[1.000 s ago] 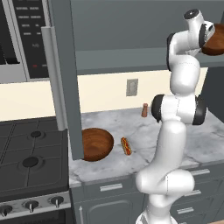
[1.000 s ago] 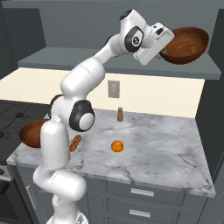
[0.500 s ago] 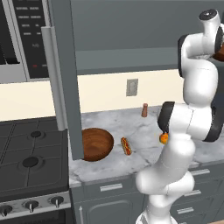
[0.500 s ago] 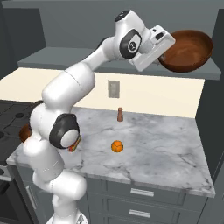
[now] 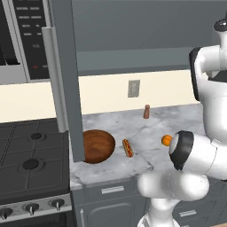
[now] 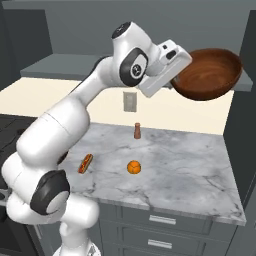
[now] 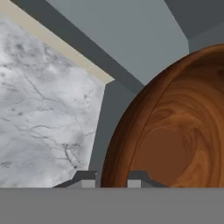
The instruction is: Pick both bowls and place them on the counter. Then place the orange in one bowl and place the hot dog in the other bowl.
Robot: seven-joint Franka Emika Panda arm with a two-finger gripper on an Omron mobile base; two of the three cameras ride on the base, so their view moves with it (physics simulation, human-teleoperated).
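Bowl (image 5: 98, 146) on counter (image 6: 200, 165) at left edge by stove (image 5: 31, 164). Hot dog (image 6: 85, 163), then orange (image 6: 133, 167), both on marble, apart. Shaker (image 6: 137, 130) near wall. Gripper (image 7: 111, 178) clamped on rim of second bowl (image 6: 207, 73), held high above counter's right part.

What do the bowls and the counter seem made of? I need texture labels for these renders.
Bowls: apparently polished wood, reddish-brown with swirling grain and a slight sheen. Counter: apparently marble, white-grey with dark veins, smooth.

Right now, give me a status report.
Gripper shut on second bowl, high above counter. First bowl on counter. Orange, hot dog waiting.
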